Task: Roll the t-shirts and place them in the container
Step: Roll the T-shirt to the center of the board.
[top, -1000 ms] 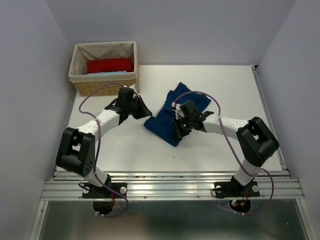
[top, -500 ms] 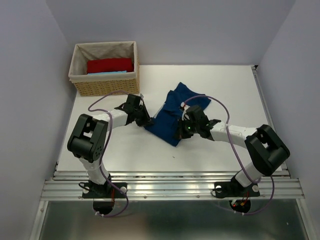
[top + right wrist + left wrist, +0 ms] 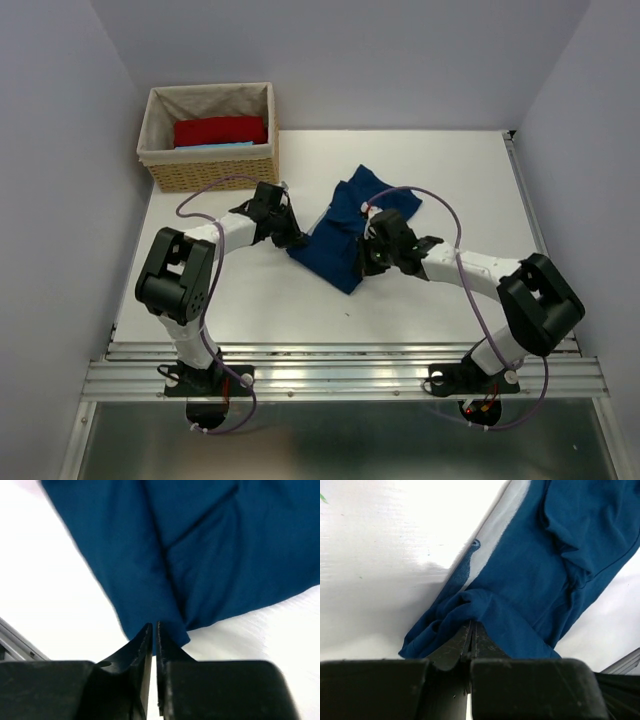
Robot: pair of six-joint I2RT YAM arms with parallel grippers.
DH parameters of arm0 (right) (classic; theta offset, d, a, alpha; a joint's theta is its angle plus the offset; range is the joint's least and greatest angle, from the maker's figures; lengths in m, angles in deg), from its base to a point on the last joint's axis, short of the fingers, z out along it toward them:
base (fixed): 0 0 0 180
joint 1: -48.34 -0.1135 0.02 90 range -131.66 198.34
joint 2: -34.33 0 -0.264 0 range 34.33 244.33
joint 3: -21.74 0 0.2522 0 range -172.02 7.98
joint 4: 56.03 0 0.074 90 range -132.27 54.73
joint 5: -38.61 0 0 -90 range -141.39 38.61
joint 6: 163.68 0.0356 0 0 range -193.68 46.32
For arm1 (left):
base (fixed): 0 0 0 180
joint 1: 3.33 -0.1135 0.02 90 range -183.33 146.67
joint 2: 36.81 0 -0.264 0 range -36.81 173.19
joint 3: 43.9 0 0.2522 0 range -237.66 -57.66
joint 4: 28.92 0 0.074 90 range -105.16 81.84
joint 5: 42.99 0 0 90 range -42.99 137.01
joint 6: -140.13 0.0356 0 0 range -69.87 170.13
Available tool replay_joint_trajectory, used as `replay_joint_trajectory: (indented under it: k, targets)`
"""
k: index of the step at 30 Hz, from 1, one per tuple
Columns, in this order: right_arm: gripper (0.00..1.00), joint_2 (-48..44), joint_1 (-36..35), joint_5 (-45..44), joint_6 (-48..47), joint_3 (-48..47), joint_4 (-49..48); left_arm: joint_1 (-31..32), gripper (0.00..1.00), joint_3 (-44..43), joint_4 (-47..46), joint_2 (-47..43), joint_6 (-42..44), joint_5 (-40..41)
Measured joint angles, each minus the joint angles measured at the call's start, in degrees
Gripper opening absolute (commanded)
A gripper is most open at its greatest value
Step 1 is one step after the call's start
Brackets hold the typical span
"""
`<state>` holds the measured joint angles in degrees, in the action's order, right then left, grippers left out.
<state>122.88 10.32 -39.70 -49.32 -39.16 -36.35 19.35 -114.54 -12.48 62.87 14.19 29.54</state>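
White worktop [image 3: 450, 180] under grey walls carries a crumpled dark navy-blue short-sleeved cloth shirt [image 3: 335, 245] at its middle, between both arms. Back left stands a woven wicker basket [image 3: 210, 172] holding a folded red cloth piece [image 3: 220, 130] and a light-blue cloth piece [image 3: 215, 146], of which only a thin strip shows. From above, the wrists hide the fingertips. The wrist views show more. The left end effector [image 3: 471, 630] rests closed against a bunched fold at the shirt's edge. The right end effector [image 3: 152, 630] has its fingers nearly together at a shirt corner; whether it pinches cloth I cannot tell.
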Motion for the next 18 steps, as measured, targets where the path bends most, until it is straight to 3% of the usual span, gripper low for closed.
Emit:
replay_joint_trajectory:
  k: [4, 8, 13, 18]
  targets:
    - [0.31, -3.65, -3.10, -4.81, -2.40, -5.49, 4.85, -0.02, 0.13, -3.91, 4.37, -1.99, 1.29, 1.46]
    - [0.57, -4.02, -9.49, -13.38, -5.62, -10.91, 7.43, -0.96, 0.15, -7.91, 9.22, -7.65, 1.86, 3.82]
    - [0.62, 1.22, -17.07, -24.59, -10.32, -14.62, 9.42, -5.33, 0.27, -9.18, 13.03, -15.87, 1.77, 6.62]
    - [0.65, 7.28, -21.79, -34.71, -15.12, -15.30, 11.34, -10.14, 0.31, -8.20, 15.30, -19.12, 1.42, 7.58]
